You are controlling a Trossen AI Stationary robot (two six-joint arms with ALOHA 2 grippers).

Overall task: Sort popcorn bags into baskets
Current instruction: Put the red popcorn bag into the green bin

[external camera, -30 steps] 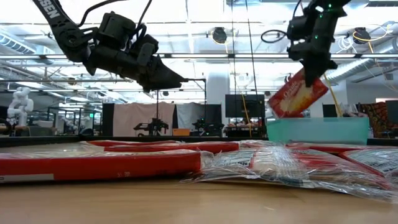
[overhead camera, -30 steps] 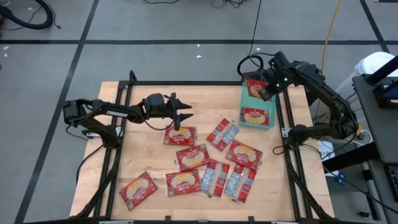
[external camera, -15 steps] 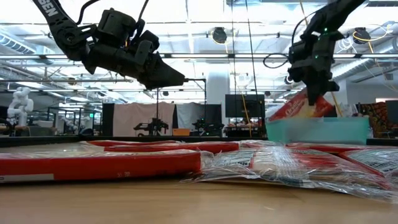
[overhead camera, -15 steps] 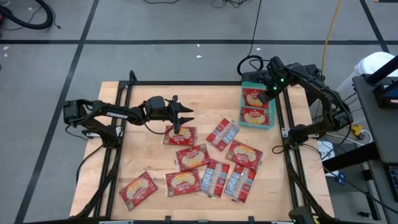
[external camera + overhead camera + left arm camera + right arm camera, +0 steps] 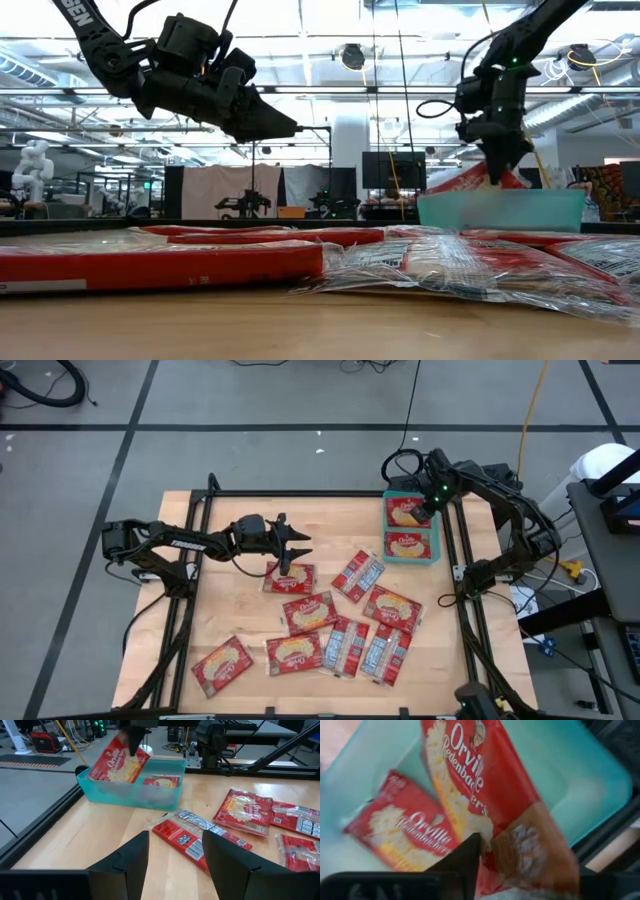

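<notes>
1. a large hall with ceiling lights, pipes and a dark curtain is seen behind the bench in the low view; a grey floor marked with black lines surrounds it in the high view.
2. a light wooden bench [image 5: 240, 620] inside a black frame carries everything.
3. the right arm is reached over the far right corner, and its claw [image 5: 428, 506] is opening to let go of one popcorn bag [image 5: 406, 512], which is tilted with its lower end inside the teal basket [image 5: 437, 540]. "orville redenbacher's" can be read on this bag [image 5: 485, 795] in the right wrist view.
4. the left arm is stretched across the left side of the bench, its claw [image 5: 296, 544] held above the surface with the fingers apart and nothing between them, just over a bag lying on the wood [image 5: 290, 577].
5. one basket is seen, at the far right corner. a second bag [image 5: 409, 544] lies flat in its nearer half, and the same brand is partly readable on it.
6. eight bags are counted loose on the bench, clustered toward the middle and near edge: five show the popcorn picture, three a silvery panel with barcodes, such as the one nearest the basket [image 5: 358, 575].
</notes>
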